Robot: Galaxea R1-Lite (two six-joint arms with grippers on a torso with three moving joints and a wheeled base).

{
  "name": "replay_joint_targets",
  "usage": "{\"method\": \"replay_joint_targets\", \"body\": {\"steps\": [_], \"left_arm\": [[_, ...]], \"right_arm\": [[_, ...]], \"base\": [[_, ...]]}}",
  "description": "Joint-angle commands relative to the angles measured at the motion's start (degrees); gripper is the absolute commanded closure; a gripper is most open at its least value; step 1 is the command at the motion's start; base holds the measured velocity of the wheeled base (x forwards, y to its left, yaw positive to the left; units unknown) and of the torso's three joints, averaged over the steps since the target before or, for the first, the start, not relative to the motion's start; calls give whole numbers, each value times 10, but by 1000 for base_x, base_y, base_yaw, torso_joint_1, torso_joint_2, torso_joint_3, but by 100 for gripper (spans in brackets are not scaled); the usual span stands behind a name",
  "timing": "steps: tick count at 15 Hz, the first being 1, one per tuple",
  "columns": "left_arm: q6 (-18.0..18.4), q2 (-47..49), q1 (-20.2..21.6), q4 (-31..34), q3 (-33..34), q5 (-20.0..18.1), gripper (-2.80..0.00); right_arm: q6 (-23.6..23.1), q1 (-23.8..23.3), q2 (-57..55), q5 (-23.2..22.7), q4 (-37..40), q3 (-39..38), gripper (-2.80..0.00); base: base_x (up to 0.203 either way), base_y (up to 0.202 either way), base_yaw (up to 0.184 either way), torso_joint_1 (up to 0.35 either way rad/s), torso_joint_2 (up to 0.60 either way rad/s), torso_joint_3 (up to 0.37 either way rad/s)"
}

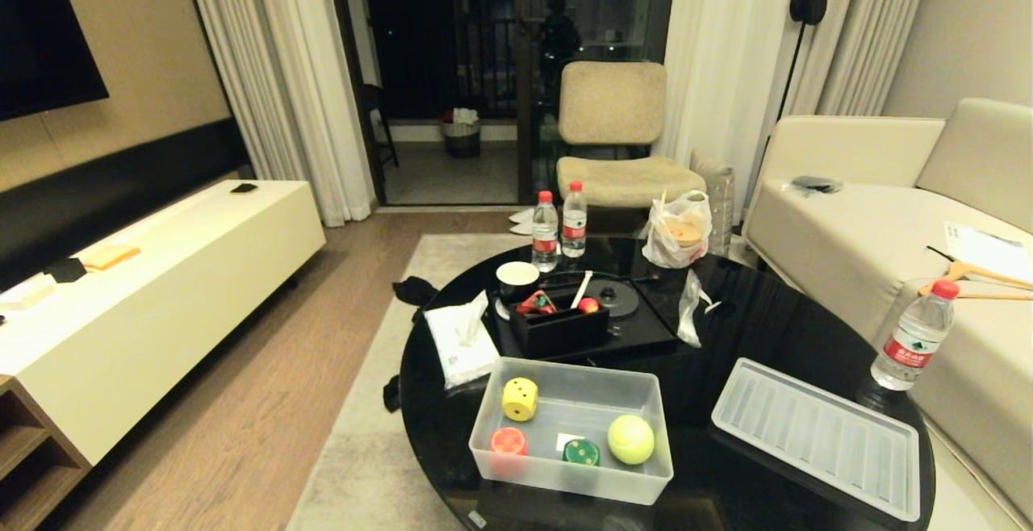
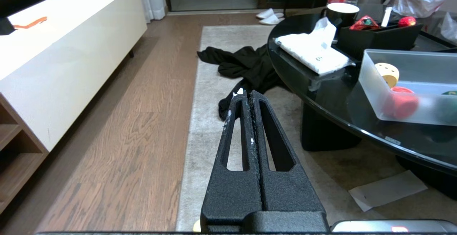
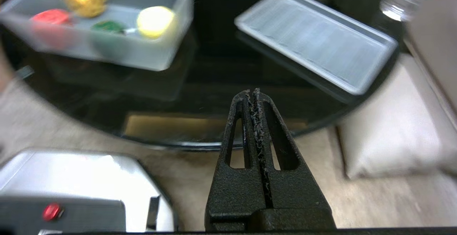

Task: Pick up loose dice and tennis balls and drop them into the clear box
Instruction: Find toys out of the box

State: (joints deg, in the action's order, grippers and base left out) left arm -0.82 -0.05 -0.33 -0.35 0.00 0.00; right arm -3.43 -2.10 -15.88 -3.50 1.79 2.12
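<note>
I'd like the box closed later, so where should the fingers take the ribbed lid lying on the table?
Probably by a long raised rim of the ribbed lid, from above. It lies flat on the black table, right of the clear box, so nothing fits beneath it; its middle is too broad.

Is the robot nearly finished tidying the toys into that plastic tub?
It looks nearly done. The clear box already holds one tennis ball and yellow, red and green dice. No loose dice or balls show on the table. Both grippers are shut and empty. The lid lies beside the box.
</note>
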Motion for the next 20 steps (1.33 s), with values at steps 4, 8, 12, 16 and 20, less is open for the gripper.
{"method": "replay_joint_targets", "body": {"steps": [4,8,12,16,20], "left_arm": [[0,0,0,-1,0,0,0],[0,0,0,-1,0,0,0],[-1,0,0,-3,1,0,0],[-1,0,0,-3,1,0,0],[-2,0,0,-3,1,0,0]], "right_arm": [[-9,39,61,14,-11,-21,0],[-2,22,159,28,-15,-22,0],[44,22,159,40,-17,-22,0],[46,22,159,40,-18,-22,0],[45,22,159,40,-18,-22,0]], "base": [[0,0,0,0,0,0],[0,0,0,0,0,0],[0,0,0,0,0,0],[0,0,0,0,0,0],[0,0,0,0,0,0]]}}
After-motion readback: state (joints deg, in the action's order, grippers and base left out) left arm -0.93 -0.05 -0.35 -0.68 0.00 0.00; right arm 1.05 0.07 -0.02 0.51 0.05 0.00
